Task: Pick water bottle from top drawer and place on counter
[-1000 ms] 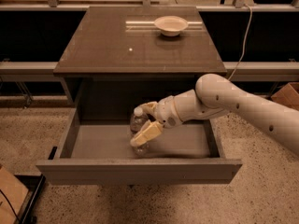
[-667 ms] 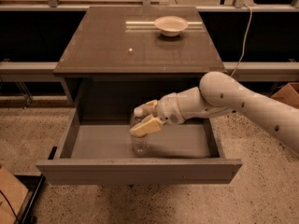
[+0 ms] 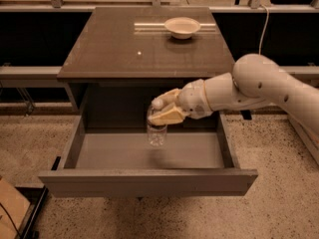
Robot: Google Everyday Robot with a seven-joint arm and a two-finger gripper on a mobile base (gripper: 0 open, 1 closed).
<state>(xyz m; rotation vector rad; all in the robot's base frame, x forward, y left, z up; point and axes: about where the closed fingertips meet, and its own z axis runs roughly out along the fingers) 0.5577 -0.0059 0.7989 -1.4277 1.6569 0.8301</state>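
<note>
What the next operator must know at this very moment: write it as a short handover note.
Gripper: shut on the top of the water bottle, over the open top drawer, just below the front edge of the counter.
Water bottle: upright, hanging from the gripper, apparently off the drawer floor, with its shadow below it.
Counter: a white bowl sits at the back right.
Done: bottle grasped and raised from the drawer floor.
Left: lift it above the counter edge, set it upright on the counter away from the bowl, then release.
</note>
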